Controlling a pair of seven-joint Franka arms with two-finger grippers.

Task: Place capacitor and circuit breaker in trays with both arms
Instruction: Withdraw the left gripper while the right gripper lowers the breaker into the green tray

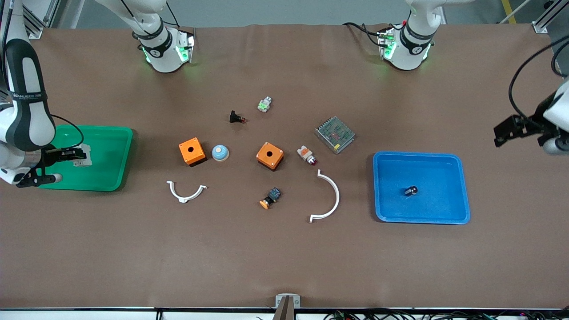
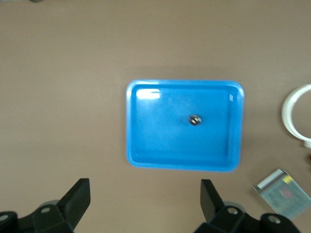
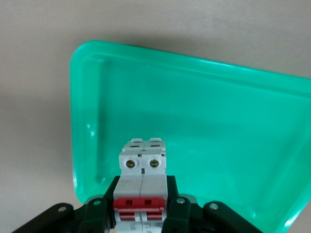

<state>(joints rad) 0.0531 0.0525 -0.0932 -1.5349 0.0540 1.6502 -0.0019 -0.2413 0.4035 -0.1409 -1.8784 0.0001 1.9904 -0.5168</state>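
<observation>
Lying in the blue tray (image 1: 462, 186) is the capacitor (image 1: 410, 190); the left gripper (image 2: 145, 201) is hanging wide open, empty. The right gripper (image 1: 78, 154) is clamping the circuit breaker (image 3: 142, 187) over the green tray (image 1: 113, 173).

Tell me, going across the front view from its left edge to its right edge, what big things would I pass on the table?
Green tray, right gripper holding the circuit breaker over it → orange box → second orange box → blue tray with the capacitor → left gripper.
</observation>
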